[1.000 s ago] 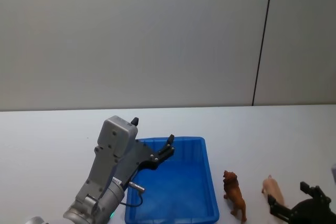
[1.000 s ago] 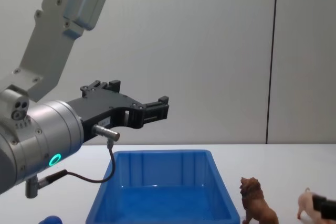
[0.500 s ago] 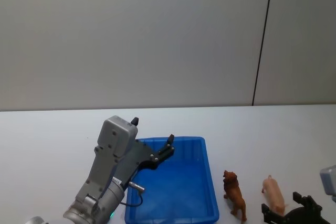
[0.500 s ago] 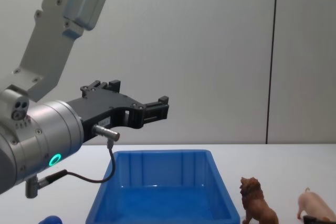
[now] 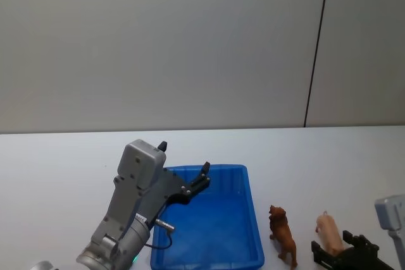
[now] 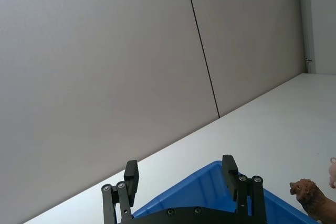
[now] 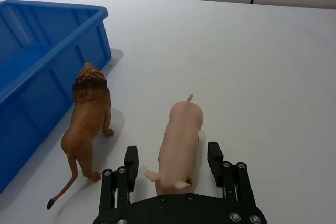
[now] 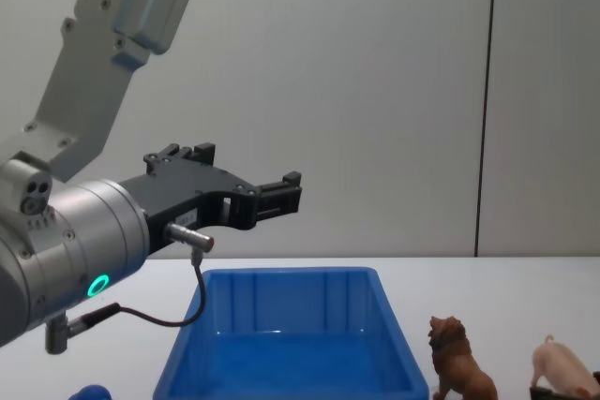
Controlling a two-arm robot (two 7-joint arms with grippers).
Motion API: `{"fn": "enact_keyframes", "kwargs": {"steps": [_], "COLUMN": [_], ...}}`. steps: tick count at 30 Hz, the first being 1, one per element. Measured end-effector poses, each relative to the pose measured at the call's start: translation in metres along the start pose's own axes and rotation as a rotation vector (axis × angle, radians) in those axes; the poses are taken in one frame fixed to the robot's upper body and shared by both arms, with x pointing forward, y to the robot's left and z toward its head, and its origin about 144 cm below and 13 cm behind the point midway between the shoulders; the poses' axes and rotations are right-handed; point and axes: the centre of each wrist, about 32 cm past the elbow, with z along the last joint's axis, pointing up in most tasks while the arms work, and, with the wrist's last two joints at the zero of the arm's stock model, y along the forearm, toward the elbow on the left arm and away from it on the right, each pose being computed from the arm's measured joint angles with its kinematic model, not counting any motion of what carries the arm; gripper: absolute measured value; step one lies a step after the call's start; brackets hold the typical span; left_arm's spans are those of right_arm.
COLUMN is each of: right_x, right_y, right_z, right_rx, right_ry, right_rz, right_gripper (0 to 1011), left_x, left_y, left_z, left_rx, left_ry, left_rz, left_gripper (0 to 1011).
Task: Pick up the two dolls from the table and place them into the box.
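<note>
Lighting was bright and pretty even, soft and diffuse. No glare on the white table (image 7: 273, 77), just faint, soft-edged shadows hugging the lion (image 7: 89, 119), the pig (image 7: 178, 140) and the box (image 7: 79, 61). The box floor had a pale sheen.

Bare robot test room
A plain white bench (image 5: 354, 156) runs up to a blank grey panelled wall (image 5: 158, 49) crossed by one dark seam (image 5: 316, 49).

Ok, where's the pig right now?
In the head view the pig stands on the table, right of the lion and the box, its near end between the open jaws of the right gripper.
</note>
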Motion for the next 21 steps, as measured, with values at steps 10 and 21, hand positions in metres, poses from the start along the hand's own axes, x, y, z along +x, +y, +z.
{"fn": "enact_keyframes", "kwargs": {"steps": [10, 21], "right_x": [0.0005, -0.0008], "right_y": [0.0082, 0.0104], "right_z": [0.0007, 0.0087], "right_rx": [0.001, 0.058], "right_ry": [0.009, -0.019], "right_rz": [-0.005, -0.014], "right_gripper": [545, 369], "left_x": [0.0000, 0.0000], "left_y": [0.0000, 0.0000], "left_z": [0.0000, 0.0000], "left_rx": [0.000, 0.000], "left_ry": [0.000, 0.000], "left_rz": [0.000, 0.000], "left_gripper": [1002, 1002]}}
